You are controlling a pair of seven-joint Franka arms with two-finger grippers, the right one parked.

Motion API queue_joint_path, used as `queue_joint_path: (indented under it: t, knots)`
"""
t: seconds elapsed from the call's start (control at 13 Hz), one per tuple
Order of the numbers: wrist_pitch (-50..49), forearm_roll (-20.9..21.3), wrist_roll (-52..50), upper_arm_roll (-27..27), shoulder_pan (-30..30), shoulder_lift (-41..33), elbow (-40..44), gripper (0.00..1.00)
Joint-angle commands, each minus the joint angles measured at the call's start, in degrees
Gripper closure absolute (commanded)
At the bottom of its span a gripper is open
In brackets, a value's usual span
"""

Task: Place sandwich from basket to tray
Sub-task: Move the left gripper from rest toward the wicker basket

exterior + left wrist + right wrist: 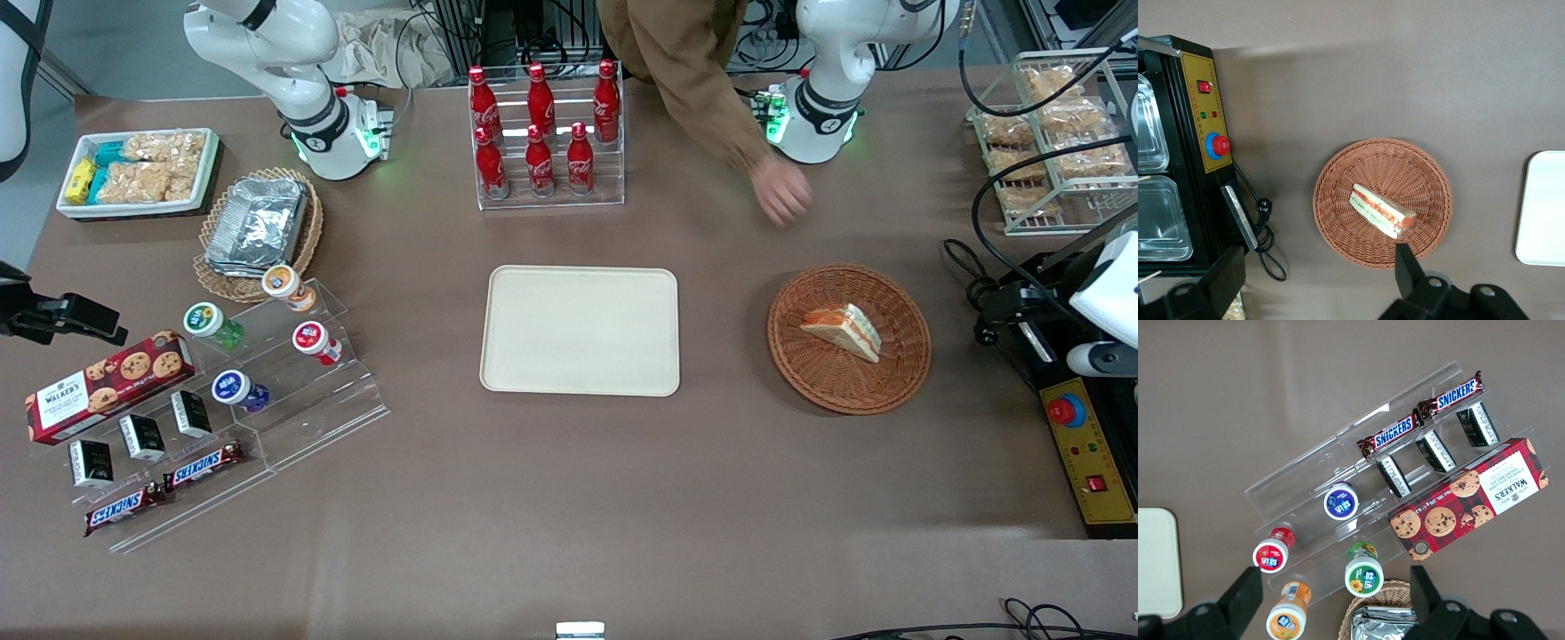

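Snickers bars (164, 487) lying nearest; sandwich (843, 331) sitting in basket (849, 338), tray (580, 330) waiting bare, gripper (1315, 283) hovering above, spread wide, gripping nothing.

"WALKER'S" on cookie box (1475, 497) (tartan); "SNICKERS" on bars (1395, 435).

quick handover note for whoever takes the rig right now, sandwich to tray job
Gripper: open, holding nothing, held high above the table near the basket.
Sandwich: lying in the reddish-brown wicker basket, untouched.
Tray: bare, at the table's centre, beside the basket toward the parked arm's end.
A person's hand reaches over the table, farther from the front camera than the basket.
Done: nothing yet. Left: descend, grasp sandwich, carry it to the tray, release.
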Motion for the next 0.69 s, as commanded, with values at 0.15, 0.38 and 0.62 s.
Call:
queue_joint_path:
  t: [0.15,0.38,0.62]
  knots:
    - [-3.2,-0.5,0.2,-0.1,0.6,-3.2,-1.0,0.00]
    - [-5.3,-0.7,-3.9,-0.1,0.6,-9.9,-12.4,0.00]
    - [7.9,-3.0,-20.6,0.2,1.7,-22.4,-34.1,0.00]
